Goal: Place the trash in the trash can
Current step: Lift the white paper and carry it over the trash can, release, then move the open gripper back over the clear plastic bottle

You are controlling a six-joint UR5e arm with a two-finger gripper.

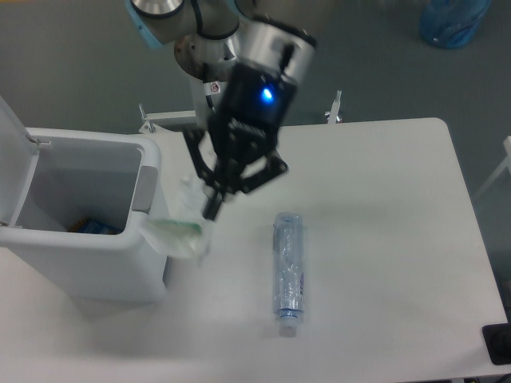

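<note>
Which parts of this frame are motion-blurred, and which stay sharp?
Fixed camera: the gripper and the white scrap it carries beside the trash can are smeared by motion; the plastic bottle and the table are sharp, under even light with soft shadows; a blue indicator glows on the wrist.

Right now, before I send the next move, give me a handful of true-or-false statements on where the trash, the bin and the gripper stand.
1. The gripper carries the white scrap off the table. True.
2. The scrap is already inside the trash can. False: it hangs at the can's near wall, outside the opening.
3. The plastic bottle lies on the table. True.
4. The can's lid is closed. False: it stands open, with something blue visible inside.
5. The fingers are touching the bottle. False: the bottle lies apart, to the side of the gripper.
</note>
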